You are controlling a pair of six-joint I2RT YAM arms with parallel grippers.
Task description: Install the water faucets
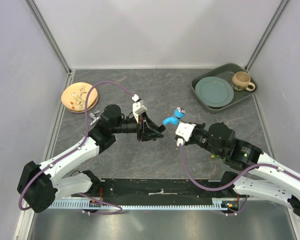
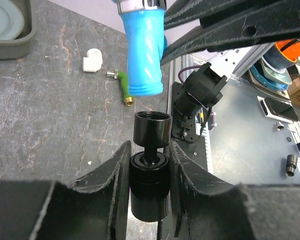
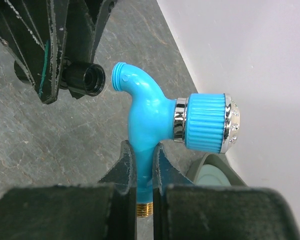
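Blue faucet [image 3: 146,117] and black end piece [image 2: 151,129] held face to face above the table [image 1: 155,90].
We see the right gripper [image 3: 144,150] clamped on the faucet's stem: stem runs along the fingers, brass tip toward the wrist, knob sideways, spout aimed at the end piece. Left gripper [image 2: 149,152] part-closed, pinching that piece, mouth toward the spout; not touching, maybe slightly off-axis. Green faucet [image 2: 123,89] lies flat by the white elbow [image 2: 92,61].

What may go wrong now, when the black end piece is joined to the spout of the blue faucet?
1. The black end piece, in the left gripper, looks slightly off the spout axis of the blue faucet; it may cross-thread.
2. The right gripper pinches only the faucet's narrow stem, so pushing could twist it in the jaws.
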